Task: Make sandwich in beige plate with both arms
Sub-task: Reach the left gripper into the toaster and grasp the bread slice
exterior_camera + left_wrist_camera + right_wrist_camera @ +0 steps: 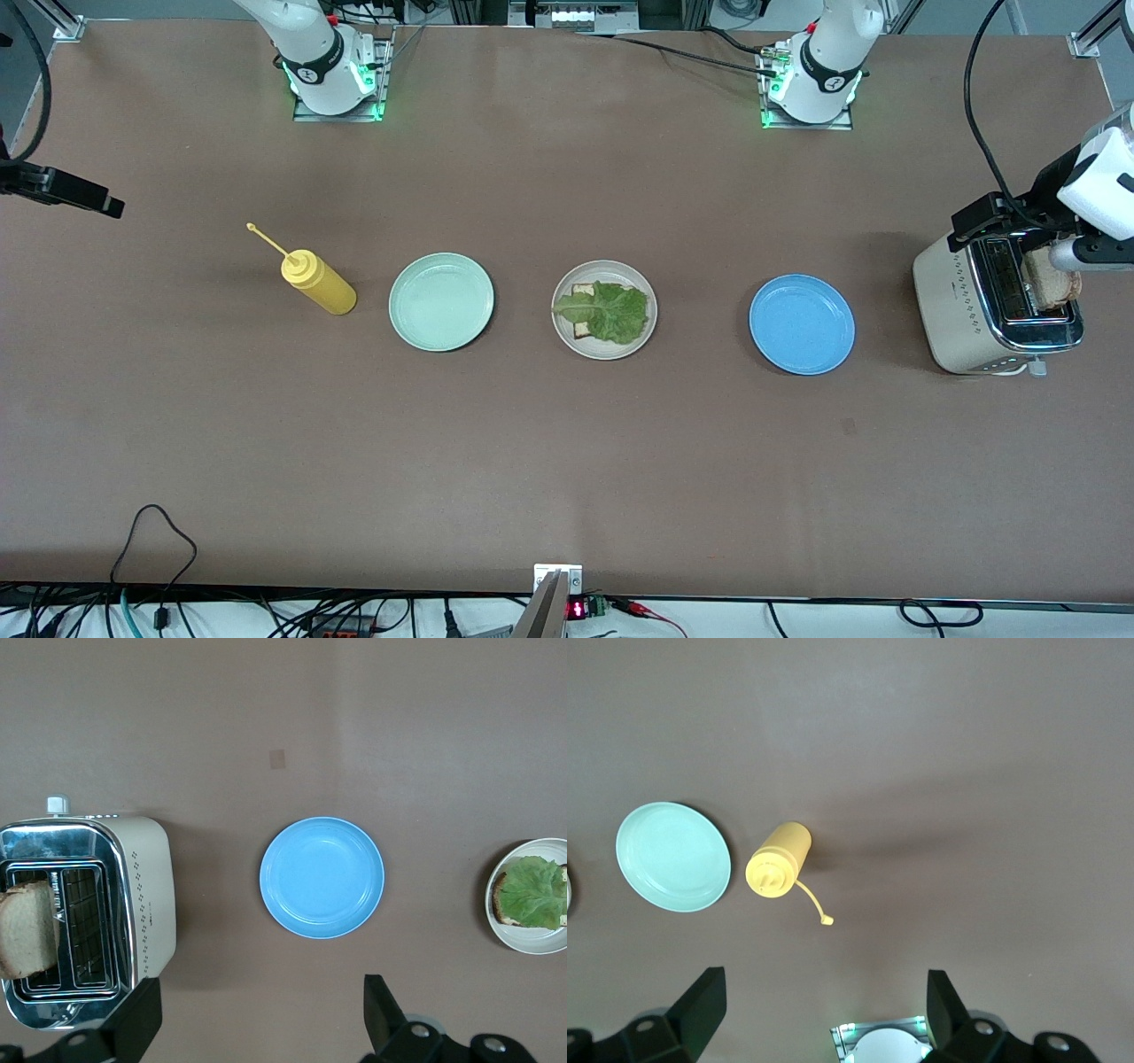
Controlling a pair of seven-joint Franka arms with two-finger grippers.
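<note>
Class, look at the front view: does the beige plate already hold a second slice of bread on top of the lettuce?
No: on the beige plate the lettuce leaf lies uncovered over one bread slice, and another slice stands in the toaster.

Matt brown table (567, 461), chrome-topped toaster (961, 310), glossy blue plate (802, 323)

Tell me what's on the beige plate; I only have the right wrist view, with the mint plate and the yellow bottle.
Observer: The beige plate holds one bread slice with a lettuce leaf on top.
Operator: Where's the second slice?
Observer: Standing in a slot of the toaster, at the left arm's end of the table.
Operator: Is the left pincer holding it?
Observer: No, it is open and empty, up in the air near the toaster.
</note>
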